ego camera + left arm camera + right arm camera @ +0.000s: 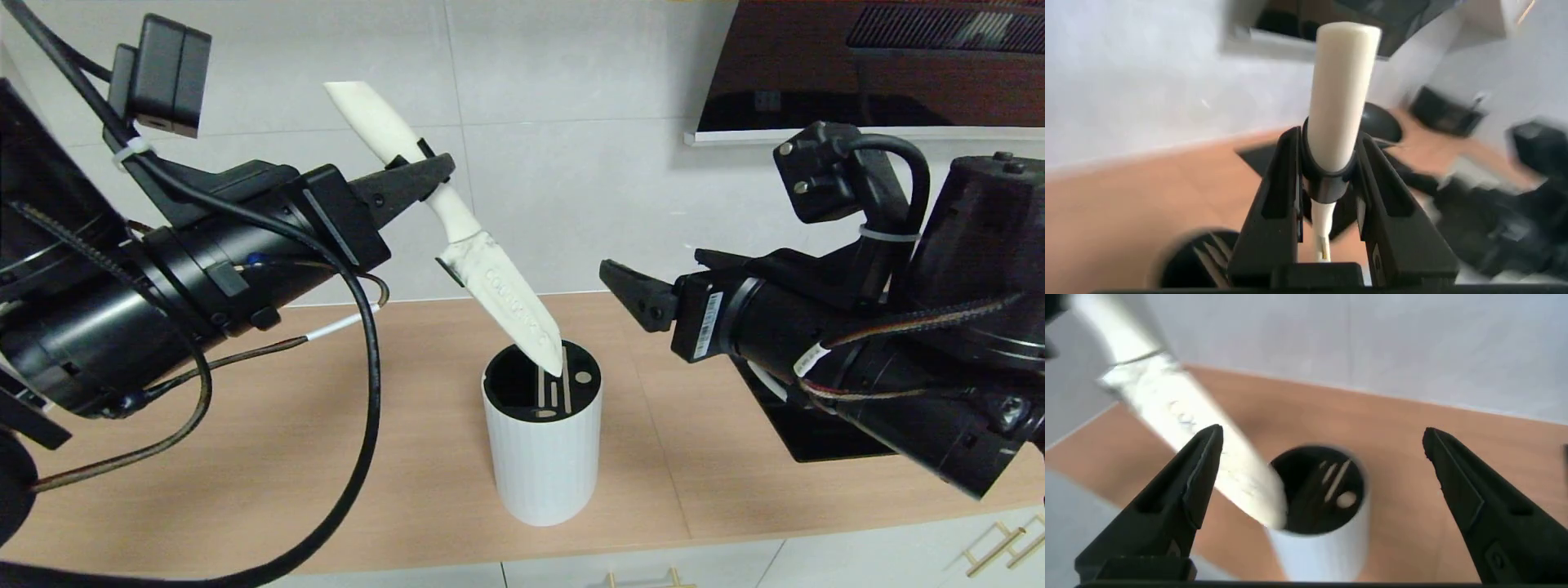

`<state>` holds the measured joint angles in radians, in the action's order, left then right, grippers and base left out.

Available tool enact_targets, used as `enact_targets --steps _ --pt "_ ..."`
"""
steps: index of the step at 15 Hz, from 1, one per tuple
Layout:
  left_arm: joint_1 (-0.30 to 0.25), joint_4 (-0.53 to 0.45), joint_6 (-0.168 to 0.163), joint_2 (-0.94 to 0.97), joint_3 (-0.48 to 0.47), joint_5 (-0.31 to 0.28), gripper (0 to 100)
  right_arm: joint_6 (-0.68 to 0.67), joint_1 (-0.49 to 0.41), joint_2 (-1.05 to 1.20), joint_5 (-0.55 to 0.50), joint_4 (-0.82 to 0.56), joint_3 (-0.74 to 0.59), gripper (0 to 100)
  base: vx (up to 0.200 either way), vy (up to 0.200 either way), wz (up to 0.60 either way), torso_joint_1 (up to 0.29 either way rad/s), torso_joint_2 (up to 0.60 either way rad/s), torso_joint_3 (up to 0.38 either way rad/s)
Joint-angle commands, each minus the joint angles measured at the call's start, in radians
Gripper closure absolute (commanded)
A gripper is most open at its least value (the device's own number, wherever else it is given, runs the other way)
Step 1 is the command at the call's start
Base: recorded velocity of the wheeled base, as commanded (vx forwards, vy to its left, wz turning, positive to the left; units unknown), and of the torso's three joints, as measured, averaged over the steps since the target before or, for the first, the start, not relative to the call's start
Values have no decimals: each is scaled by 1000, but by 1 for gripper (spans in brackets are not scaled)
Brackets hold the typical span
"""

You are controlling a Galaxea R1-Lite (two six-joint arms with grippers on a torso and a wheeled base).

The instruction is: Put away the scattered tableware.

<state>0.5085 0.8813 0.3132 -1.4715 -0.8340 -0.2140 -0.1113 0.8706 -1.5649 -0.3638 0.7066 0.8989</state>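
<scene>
A white knife [482,269] hangs tilted over the counter, handle up and to the left, blade tip at the top slots of a white ribbed cylindrical holder [542,457]. My left gripper [424,181] is shut on the knife's handle [1339,106]. The holder's black slotted lid [563,384] faces up. My right gripper [629,292] hovers to the right of the holder, open with nothing in it; from its wrist the fingers [1184,498] frame the holder [1319,514] and the blade [1184,425].
The wooden counter [326,457] carries a black cooktop [816,433] at the right, partly under my right arm. A tiled wall rises behind, with a dark hood [865,65] at the upper right. Cabinet handles [996,543] show below the counter edge.
</scene>
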Motion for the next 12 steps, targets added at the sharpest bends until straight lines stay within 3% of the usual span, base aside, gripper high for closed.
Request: enact_targets --steps 1,5,8,12 --pt "-10 12 -46 2 23 -1 100 1 -22 11 0 1 2 0 0 0 0 0 0 0" --pt "-8 143 -227 -58 87 -1 100 1 -24 3 0 -1 0 0 0 0 0 0 0 0" --pt "-7 223 -270 -138 105 -1 100 1 -25 -11 0 1 0 0 0 0 0 0 0 0" --pt "-2 217 -275 -148 135 1 100 1 -45 -21 0 1 0 0 0 0 0 0 0 0"
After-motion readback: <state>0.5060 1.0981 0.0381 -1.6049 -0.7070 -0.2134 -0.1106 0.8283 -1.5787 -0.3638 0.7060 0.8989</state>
